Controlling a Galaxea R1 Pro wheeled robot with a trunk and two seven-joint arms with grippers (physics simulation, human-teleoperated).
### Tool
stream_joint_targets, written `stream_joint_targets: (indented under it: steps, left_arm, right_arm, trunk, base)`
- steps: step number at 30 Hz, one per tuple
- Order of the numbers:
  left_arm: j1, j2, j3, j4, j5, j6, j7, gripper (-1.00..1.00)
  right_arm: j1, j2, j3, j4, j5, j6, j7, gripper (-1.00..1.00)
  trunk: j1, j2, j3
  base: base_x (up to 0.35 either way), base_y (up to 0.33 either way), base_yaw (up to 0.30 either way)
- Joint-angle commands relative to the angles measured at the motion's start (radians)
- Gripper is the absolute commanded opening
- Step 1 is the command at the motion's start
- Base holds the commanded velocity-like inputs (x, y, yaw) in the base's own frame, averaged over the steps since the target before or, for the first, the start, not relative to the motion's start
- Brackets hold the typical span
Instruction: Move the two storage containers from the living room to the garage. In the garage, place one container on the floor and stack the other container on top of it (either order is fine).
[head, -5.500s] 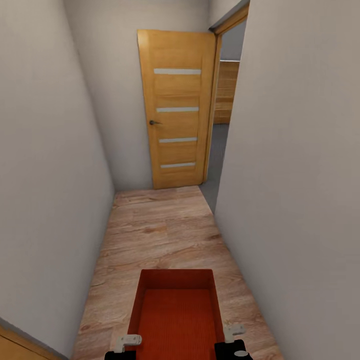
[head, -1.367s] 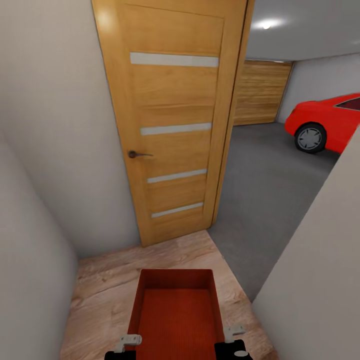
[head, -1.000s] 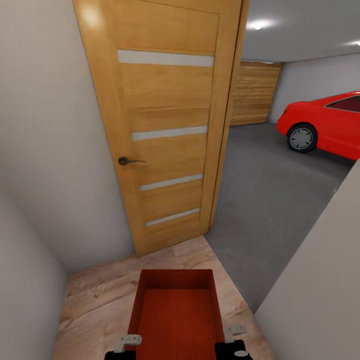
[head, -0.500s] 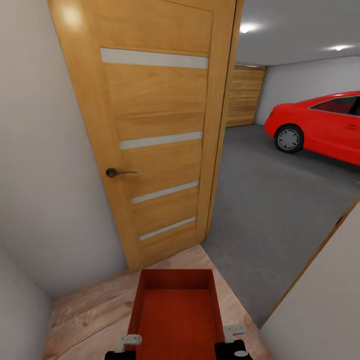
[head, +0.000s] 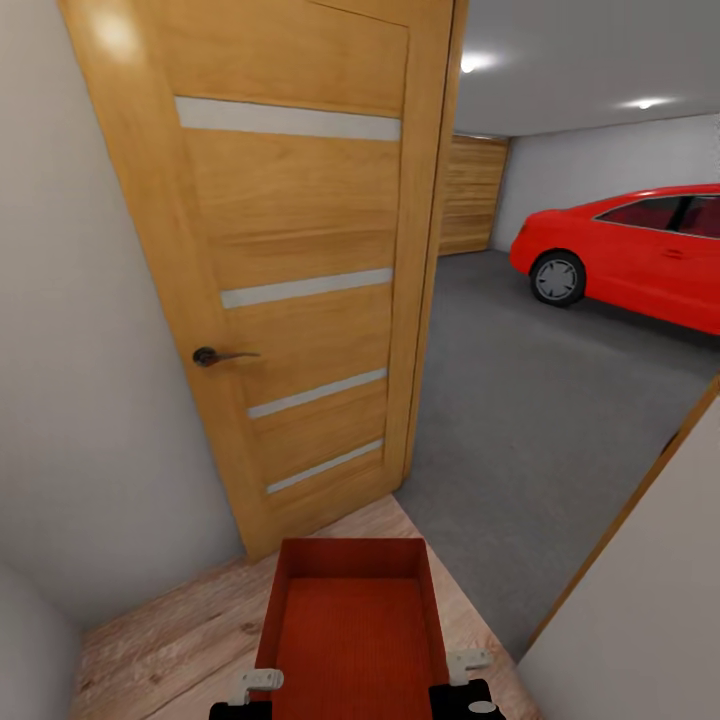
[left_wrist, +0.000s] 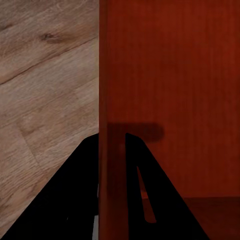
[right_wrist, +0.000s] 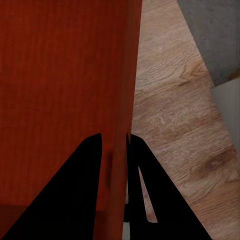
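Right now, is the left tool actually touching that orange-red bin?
Touching. In the left wrist view the left tool straddles the storage container's thin side wall, one dark finger on each face, no gap visible.

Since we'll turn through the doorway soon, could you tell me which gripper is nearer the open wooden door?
Left. The left gripper holds the orange-red storage container on the side toward the wooden door; the right gripper holds its far side.

An open wooden door with frosted strips and a dark handle stands against pale walls. Wood plank flooring meets grey concrete; beyond, a red car sits under ceiling lights.
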Motion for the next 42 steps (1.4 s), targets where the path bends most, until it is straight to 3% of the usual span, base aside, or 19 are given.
stream_joint_targets:
  steps: [1,17,32,42]
  left_arm:
    - [-0.001,-0.002,-0.042,0.003,0.012,-0.003,-0.002,-1.00]
    - [-0.001,-0.002,-0.042,0.003,0.012,-0.003,-0.002,-1.00]
    - [-0.001,-0.002,-0.042,0.003,0.012,-0.003,-0.002,-1.00]
    - [-0.001,-0.002,-0.042,0.002,0.012,-0.004,-0.002,-1.00]
  right_arm:
    - [-0.001,0.001,0.021,-0.003,-0.005,0.004,0.001,-1.00]
    - [-0.001,0.001,0.021,-0.003,-0.005,0.004,0.001,-1.00]
    - [-0.001,0.001,0.021,-0.002,-0.005,0.004,0.001,-1.00]
    - [-0.001,0.001,0.021,-0.002,-0.005,0.004,0.001,-1.00]
  trunk:
    - [0.000,-0.001,-0.001]
    - [0.000,-0.001,-0.001]
    - [0.000,-0.001,0.002]
    - [0.000,-0.001,0.009]
  base:
    - [0.009,0.036,-0.093]
    - [0.121,0.196,-0.237]
    - [0.238,0.178,-0.100]
    - [0.107,0.042,-0.246]
